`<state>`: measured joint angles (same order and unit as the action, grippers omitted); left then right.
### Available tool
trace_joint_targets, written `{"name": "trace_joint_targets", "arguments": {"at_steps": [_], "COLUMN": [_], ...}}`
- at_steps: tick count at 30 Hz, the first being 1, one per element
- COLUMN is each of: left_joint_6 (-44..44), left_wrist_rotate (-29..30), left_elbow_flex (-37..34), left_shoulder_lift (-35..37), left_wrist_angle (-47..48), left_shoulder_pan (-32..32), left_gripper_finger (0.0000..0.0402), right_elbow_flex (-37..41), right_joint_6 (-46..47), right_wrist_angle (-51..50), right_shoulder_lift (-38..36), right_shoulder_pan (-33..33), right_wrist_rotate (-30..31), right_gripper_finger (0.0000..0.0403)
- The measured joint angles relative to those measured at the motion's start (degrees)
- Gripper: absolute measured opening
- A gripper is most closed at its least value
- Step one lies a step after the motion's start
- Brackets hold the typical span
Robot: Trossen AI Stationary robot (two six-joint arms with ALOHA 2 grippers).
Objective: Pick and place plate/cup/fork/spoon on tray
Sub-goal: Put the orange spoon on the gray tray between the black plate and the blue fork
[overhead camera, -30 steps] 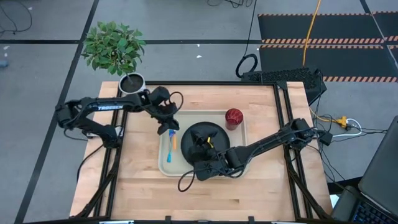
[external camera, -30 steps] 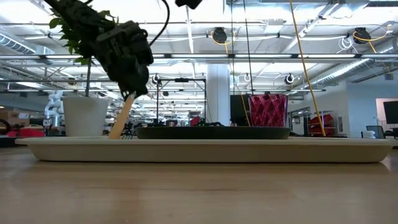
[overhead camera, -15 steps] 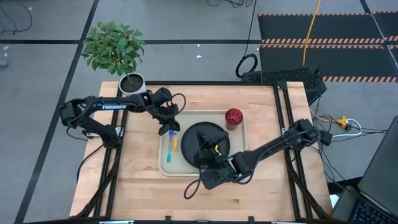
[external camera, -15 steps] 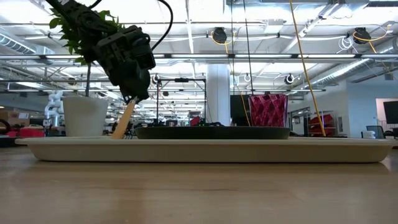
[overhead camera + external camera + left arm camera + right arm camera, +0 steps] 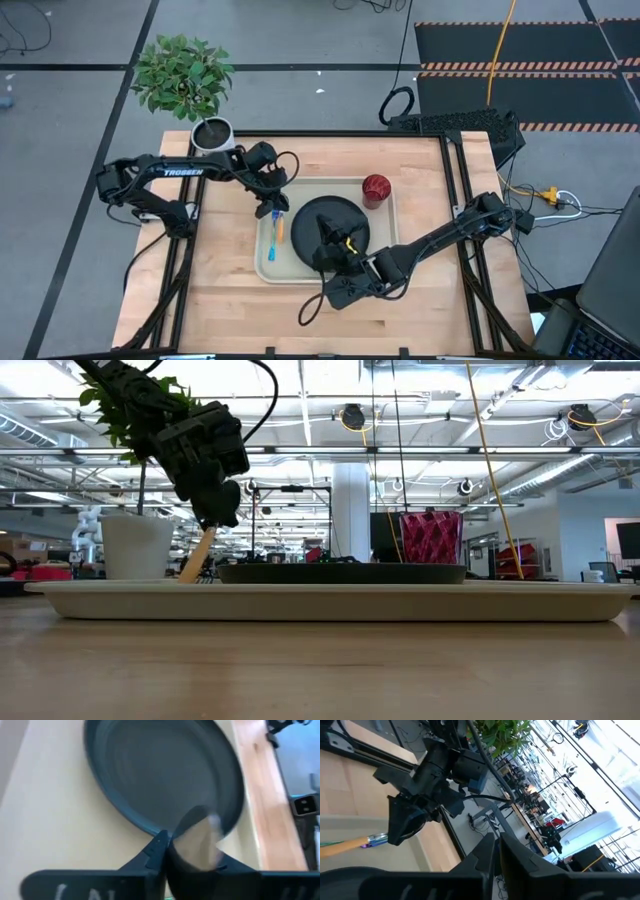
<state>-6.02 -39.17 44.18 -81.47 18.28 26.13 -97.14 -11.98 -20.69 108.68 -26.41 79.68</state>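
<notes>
The beige tray (image 5: 268, 272) lies mid-table. It bears the black plate (image 5: 345, 212), the red cup (image 5: 376, 187) at its far right corner and the blue-handled fork (image 5: 271, 246) along its left side. My left gripper (image 5: 272, 207) stands over the tray's far left part, opening to let go of the spoon (image 5: 279, 229). The spoon's orange handle (image 5: 199, 552) slants down toward the tray. My right gripper (image 5: 330, 255) is shut and empty, raised over the plate's middle. My left gripper has the spoon at its metal bowl end (image 5: 197, 837) between its two fingers, coming from above and slanting down. The orange handle (image 5: 342, 845) hangs tilted below the fingers. Its free end (image 5: 186, 574) reaches down to the tray beside the fork.
A white pot with a green plant (image 5: 210, 132) stands at the table's far left corner, just behind my left arm. Bare wood (image 5: 230, 300) lies to the left and near side of the tray. Black frame rails (image 5: 455, 180) run along the table's sides.
My right gripper has drawn back slightly toward the table's near edge, staying shut. My left gripper has begun to let go of the spoon and has barely shifted.
</notes>
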Motion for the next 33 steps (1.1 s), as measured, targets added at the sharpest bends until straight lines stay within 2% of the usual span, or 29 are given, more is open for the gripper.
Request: {"name": "trace_joint_targets", "arguments": {"at_steps": [8,13,19,27,33], "left_joint_6": [0.1,0.6,0.8,0.4,-4.5], "left_wrist_rotate": [2.0,2.2,5.0,5.3,5.8], "left_elbow_flex": [0.0,0.0,0.0,0.0,0.1], "left_shoulder_lift": [0.0,0.0,0.0,0.0,1.7], "left_wrist_angle": [-0.5,-2.0,-2.6,-4.7,-3.5], "left_shoulder_pan": [0.0,0.0,0.0,0.0,-0.8], "left_gripper_finger": [0.0150,0.0184,0.0195,0.0195,0.0195], "right_elbow_flex": [0.0,0.0,0.0,0.0,0.0], "right_joint_6": [0.4,0.8,0.9,1.5,1.5], "right_wrist_angle": [-0.1,-0.7,-0.7,-0.6,-1.1], "right_shoulder_lift": [0.0,0.0,0.0,0.0,0.0], "right_shoulder_pan": [0.0,0.1,0.1,0.1,0.1], "right_wrist_rotate": [-0.1,-0.2,-0.2,-0.3,-0.3], "right_gripper_finger": [0.0020,0.0020,0.0020,0.0020,0.0020]}}
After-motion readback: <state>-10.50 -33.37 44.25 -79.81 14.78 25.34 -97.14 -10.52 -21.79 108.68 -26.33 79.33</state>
